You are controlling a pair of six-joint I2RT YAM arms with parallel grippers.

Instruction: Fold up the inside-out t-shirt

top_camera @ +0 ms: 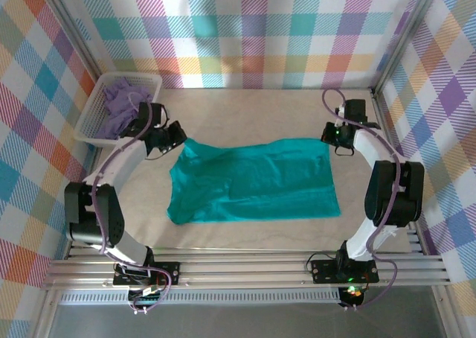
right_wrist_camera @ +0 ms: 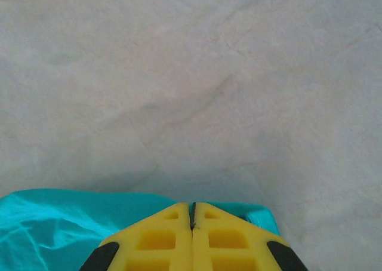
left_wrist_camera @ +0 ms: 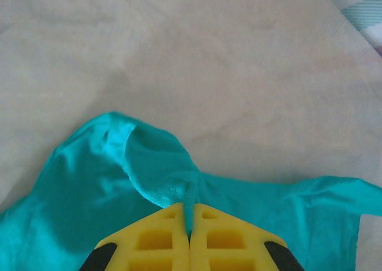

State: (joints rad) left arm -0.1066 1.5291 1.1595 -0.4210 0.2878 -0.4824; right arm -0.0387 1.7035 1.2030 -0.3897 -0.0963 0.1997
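The inside-out t-shirt (top_camera: 253, 182) lies across the middle of the table, its far edge lifted by my two grippers, as a teal-green sheet, long side running left to right. My left gripper (top_camera: 181, 140) is at its far left corner. In the left wrist view the yellow fingers (left_wrist_camera: 156, 238) are shut, and a raised fold of the teal cloth (left_wrist_camera: 155, 169) is pinched between the tips of that gripper (left_wrist_camera: 190, 214). My right gripper (top_camera: 331, 138) is at the far right corner. Its jaws (right_wrist_camera: 192, 208) are shut at the hem, with teal cloth (right_wrist_camera: 59, 217) on both sides of the tips.
A white basket (top_camera: 91, 113) holding a lavender-purple garment (top_camera: 123, 103) stands at the far left, just behind the left arm. Checked walls with metal posts close in the table on three sides. Bare tabletop (top_camera: 253, 111) stretches beyond the shirt's far edge.
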